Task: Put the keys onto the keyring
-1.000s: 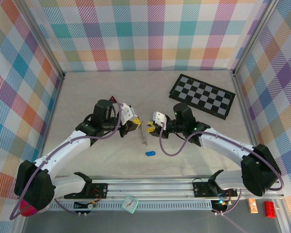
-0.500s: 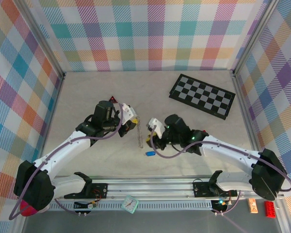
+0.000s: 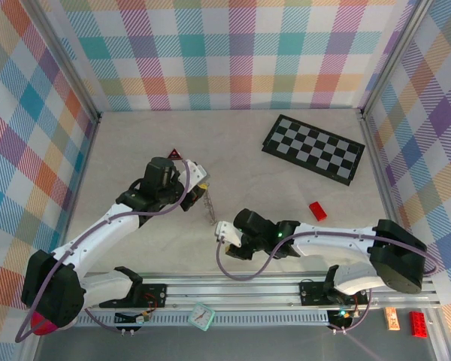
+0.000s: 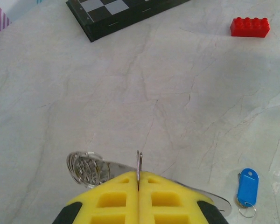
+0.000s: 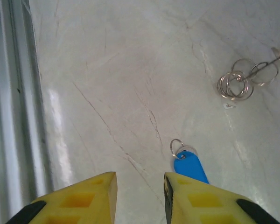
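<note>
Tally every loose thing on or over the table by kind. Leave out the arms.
chequered board: 1
red brick: 1
blue key tag: 1
red-and-black triangle: 1
keyring, pinched in the left gripper: 1
Total: 5

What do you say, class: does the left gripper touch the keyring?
Touching. The left wrist view shows the left gripper shut on the keyring, its wire pinched between the yellow fingers.

Lab cell: plaid walls [image 3: 233, 53], aluminium rail [image 3: 233, 287]
</note>
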`<action>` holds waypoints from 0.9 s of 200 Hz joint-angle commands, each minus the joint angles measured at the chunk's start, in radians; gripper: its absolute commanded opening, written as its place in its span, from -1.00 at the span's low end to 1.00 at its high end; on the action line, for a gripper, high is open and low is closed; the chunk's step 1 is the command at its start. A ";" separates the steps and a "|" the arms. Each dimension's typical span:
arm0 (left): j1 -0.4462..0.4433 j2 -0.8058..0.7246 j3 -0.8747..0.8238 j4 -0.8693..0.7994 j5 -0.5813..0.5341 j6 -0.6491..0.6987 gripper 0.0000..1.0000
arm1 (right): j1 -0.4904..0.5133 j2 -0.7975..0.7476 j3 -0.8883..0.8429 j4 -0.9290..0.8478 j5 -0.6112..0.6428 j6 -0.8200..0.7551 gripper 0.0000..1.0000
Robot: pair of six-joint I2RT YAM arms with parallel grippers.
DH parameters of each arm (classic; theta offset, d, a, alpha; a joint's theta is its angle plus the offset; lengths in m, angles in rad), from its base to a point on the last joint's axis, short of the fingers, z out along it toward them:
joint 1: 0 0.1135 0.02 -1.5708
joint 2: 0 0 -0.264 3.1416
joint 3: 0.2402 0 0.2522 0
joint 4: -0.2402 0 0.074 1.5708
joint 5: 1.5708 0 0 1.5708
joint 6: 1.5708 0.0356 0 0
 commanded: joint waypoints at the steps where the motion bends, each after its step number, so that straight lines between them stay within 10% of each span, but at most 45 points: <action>1: 0.009 -0.034 -0.018 0.068 0.040 -0.022 -1.00 | 0.004 0.044 -0.024 0.094 0.058 -0.271 -0.38; 180: 0.018 -0.044 -0.025 0.095 0.048 -0.036 -1.00 | 0.004 0.246 -0.010 0.267 0.144 -0.368 -0.41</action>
